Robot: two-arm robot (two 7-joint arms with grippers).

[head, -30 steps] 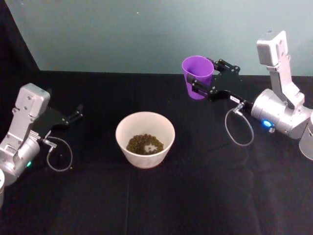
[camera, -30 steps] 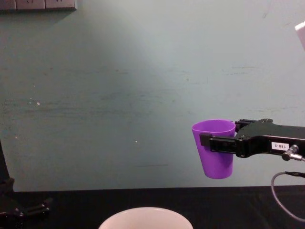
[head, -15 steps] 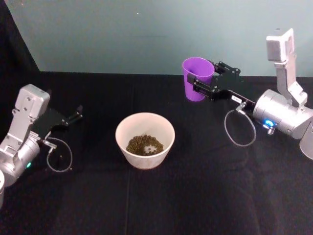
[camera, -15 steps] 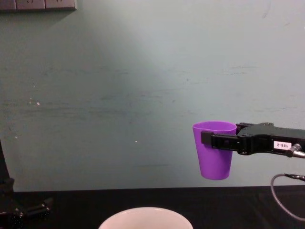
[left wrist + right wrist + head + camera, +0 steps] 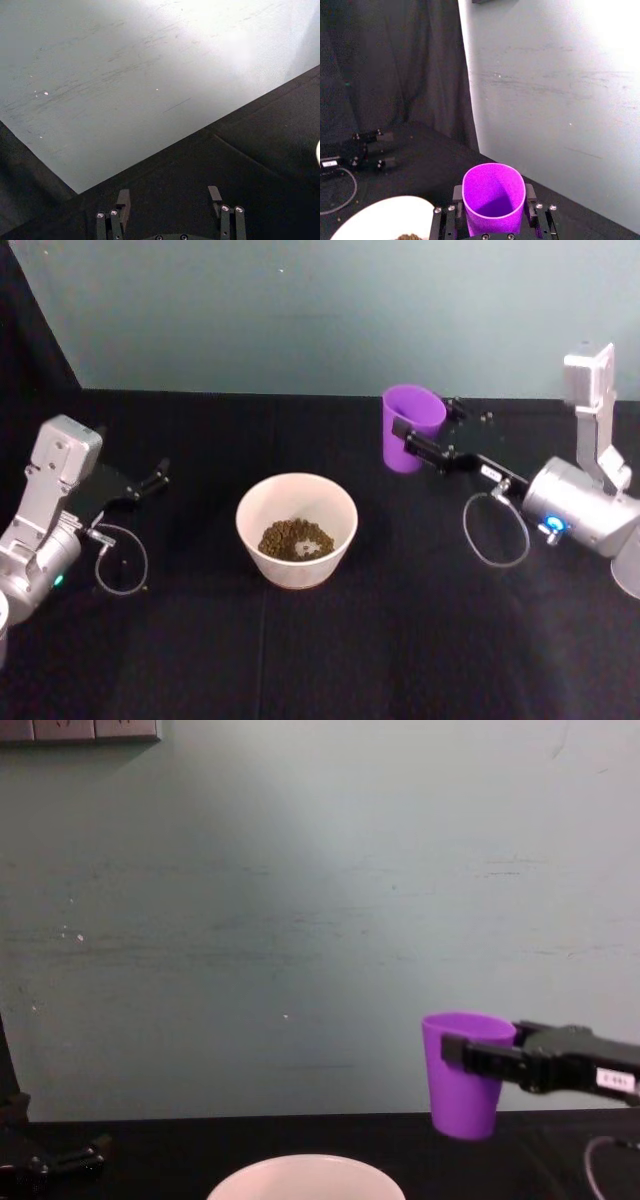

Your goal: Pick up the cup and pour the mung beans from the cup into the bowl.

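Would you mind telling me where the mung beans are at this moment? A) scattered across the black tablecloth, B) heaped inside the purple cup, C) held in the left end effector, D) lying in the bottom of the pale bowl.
D: the head view shows the mung beans in the bottom of the bowl, while the cup, upright in the right end effector, looks empty inside.

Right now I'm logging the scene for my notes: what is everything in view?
cup: one, purple, upright, held at the table's far right, looks empty inside.
bowl: one, pale pinkish-white, table centre.
mung beans: one heap, green-brown, inside the bowl.
table: one, black cloth.
wall: one, pale teal, behind the table.
right gripper: one, black, fingers shut on the cup.
left gripper: one, black, fingers open, parked at the table's left.
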